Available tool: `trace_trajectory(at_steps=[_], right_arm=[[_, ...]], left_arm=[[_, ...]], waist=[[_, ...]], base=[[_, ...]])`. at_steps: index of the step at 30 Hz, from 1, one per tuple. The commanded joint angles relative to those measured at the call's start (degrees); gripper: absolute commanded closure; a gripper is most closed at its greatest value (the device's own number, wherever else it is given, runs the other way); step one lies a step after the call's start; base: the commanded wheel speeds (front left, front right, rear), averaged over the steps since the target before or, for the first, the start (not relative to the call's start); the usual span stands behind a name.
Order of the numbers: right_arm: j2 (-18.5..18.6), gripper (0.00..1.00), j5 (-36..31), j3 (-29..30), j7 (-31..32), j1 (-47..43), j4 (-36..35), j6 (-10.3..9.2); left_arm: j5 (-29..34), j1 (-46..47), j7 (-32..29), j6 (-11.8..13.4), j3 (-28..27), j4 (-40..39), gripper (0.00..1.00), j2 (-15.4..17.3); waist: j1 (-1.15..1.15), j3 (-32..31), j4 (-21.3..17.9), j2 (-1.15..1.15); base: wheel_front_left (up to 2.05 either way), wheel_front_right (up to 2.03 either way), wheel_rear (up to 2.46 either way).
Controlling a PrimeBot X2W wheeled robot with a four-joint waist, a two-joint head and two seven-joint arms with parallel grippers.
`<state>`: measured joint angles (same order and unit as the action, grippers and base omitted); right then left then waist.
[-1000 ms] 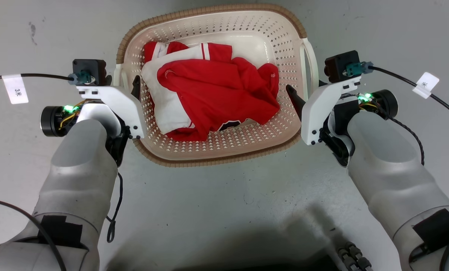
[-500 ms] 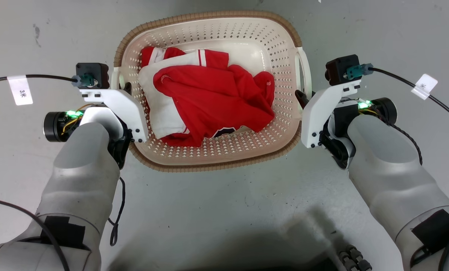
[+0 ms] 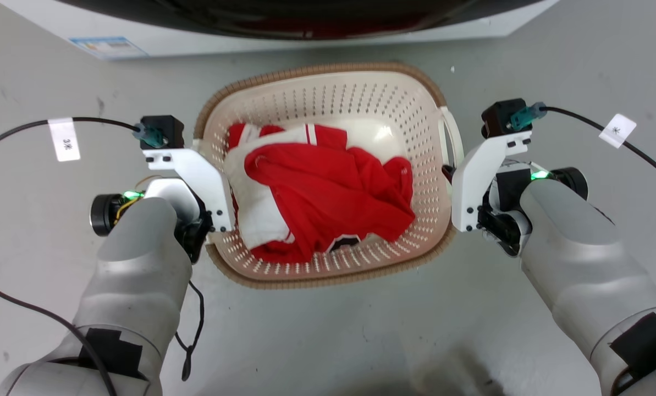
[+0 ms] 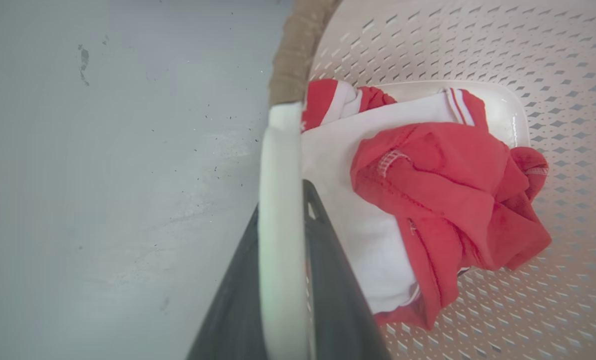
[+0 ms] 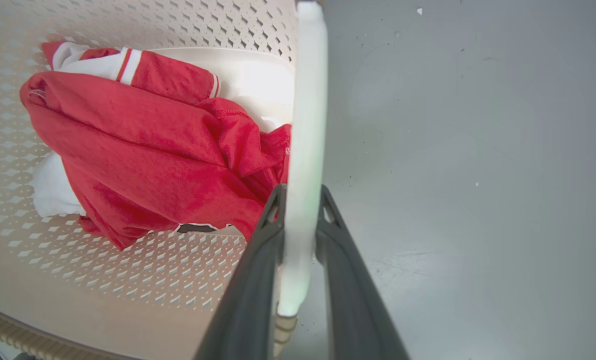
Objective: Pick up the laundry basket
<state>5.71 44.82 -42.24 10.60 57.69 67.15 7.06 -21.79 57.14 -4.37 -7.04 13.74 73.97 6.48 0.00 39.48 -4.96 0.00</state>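
The laundry basket (image 3: 328, 72), cream and perforated with a brown woven rim, is held above the grey floor with red and white clothes (image 3: 328, 203) inside. My left gripper (image 3: 202, 149) is at its left side handle. In the left wrist view the left gripper (image 4: 281, 199) is shut on the white handle (image 4: 278, 150), one dark finger on each side. My right gripper (image 3: 447, 170) is at the right handle (image 3: 453, 132). The right wrist view shows the right gripper (image 5: 300, 190) shut on that handle (image 5: 306, 100).
A white washing machine (image 3: 306, 30) with a dark door runs along the top of the head view, just beyond the basket. Black tagged cables (image 3: 64, 143) trail from both wrists. Bare grey floor (image 3: 328, 330) lies between the basket and my body.
The right gripper's finger has moved from inside the basket wall onto the right handle and shut. The head camera has shifted, bringing the washing machine into view.
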Motion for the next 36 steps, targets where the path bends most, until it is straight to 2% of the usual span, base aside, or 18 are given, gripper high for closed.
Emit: trace_trajectory(at_steps=[1, 16, 23, 30, 36], right_arm=[[-1.3, 1.0, 0.8, -0.7, 0.7, -0.6, -1.0, 0.78], [-0.6, 1.0, 9.1, -3.9, 13.9, -5.1, -1.8, 0.79], [0.0, 1.0, 11.5, -4.5, 17.3, -5.9, -1.2, 0.79], [-0.2, 1.0, 13.0, -5.1, 19.9, -7.5, 0.5, 0.79], [-1.3, 1.0, 14.3, -5.7, 21.9, -10.9, 2.5, 0.79]], left_arm=[[-0.5, -0.5, -1.2, -0.8, 0.7, -0.3, 1.0, -2.4], [-6.6, -4.1, -14.3, -0.8, 4.0, -0.4, 1.0, -2.9], [-9.2, -5.4, -19.0, -0.8, 6.0, -1.1, 1.0, -2.7], [-10.9, -8.9, -21.0, -0.8, 8.5, -1.6, 1.0, -2.6], [-13.3, -13.9, -20.3, -0.8, 10.5, -2.1, 1.0, -2.9]], waist=[[0.0, -3.7, 0.5, 0.0], [0.0, -20.8, 1.7, 0.0], [0.0, -26.5, 2.2, 0.0], [0.0, -33.1, 2.6, 0.0], [0.0, -38.8, 2.4, 0.0]], base=[[0.0, 0.0, 0.0], [0.0, 0.0, 0.0], [0.0, 0.0, 0.0], [0.0, 0.0, 0.0], [0.0, 0.0, 0.0]])
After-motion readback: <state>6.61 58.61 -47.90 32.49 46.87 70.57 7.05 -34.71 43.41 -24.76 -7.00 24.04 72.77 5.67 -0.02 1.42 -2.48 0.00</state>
